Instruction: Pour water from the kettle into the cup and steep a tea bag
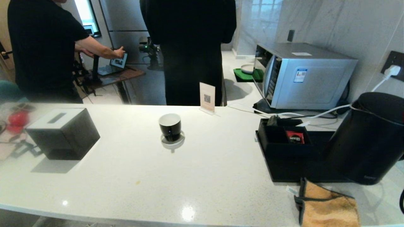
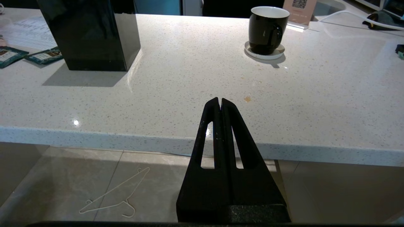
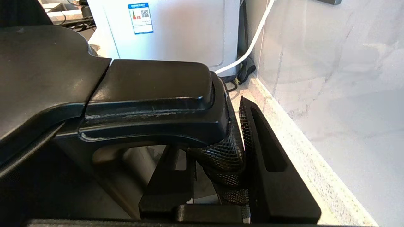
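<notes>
Nearest us, our left gripper [image 2: 220,102] is held level above the counter edge [image 2: 126,138], jaws pressed together and empty. Our right gripper [image 3: 217,157] clamps the mesh-wrapped handle [image 3: 225,151] of the kettle [image 1: 369,138], which is lifted just off the black tray [image 1: 284,170] at the counter's right. Farther off at mid-counter, the cup [image 1: 170,126] sits on its saucer [image 1: 172,141].

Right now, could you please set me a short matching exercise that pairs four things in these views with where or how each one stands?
Things:
1. cup
2. kettle
3. left gripper
4. red sachet

Places or states:
A. held at its handle by the right gripper
B. in a compartment of the black tray
C. on a small white saucer
D. shut, empty, at the near edge of the counter

Pairs: 1-C, 2-A, 3-D, 4-B
</notes>
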You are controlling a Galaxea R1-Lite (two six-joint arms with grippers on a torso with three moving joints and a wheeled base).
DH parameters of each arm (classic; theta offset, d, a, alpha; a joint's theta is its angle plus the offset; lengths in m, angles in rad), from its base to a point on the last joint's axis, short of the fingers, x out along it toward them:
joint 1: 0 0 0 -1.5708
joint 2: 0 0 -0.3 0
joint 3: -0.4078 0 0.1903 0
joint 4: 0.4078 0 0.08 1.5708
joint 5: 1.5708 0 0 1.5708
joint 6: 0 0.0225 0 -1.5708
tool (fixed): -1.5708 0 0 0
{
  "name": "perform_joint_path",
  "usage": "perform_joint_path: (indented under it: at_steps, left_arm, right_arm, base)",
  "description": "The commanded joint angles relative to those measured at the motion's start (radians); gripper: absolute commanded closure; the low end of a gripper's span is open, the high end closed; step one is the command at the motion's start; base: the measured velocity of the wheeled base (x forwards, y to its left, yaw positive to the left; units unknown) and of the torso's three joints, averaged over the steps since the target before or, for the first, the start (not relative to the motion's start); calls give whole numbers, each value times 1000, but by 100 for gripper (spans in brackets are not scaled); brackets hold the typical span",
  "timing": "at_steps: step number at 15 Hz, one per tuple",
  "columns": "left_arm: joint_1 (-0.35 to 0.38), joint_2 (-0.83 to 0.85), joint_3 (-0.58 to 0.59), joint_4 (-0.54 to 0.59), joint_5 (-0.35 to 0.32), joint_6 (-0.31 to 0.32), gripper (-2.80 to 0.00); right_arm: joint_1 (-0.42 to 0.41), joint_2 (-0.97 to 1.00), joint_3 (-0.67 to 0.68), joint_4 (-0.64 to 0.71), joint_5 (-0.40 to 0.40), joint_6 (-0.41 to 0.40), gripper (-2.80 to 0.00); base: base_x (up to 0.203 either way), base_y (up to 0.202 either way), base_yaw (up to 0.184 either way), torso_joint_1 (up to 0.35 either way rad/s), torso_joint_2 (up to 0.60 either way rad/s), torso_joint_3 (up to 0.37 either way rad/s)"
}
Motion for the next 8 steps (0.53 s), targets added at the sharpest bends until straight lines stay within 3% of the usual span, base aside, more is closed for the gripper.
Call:
perform_joint_path:
  at_steps: [1,8]
  left_arm:
    - [0,1,0,0,0,-1,0]
    - [0,1,0,-2,0,-2,0]
  right_arm:
    - [9,-11,12,-8,4,1,0]
    - [15,-25,48,0,2,0,0]
  base:
    - [0,0,0,0,0,0]
    - [0,0,0,0,0,0]
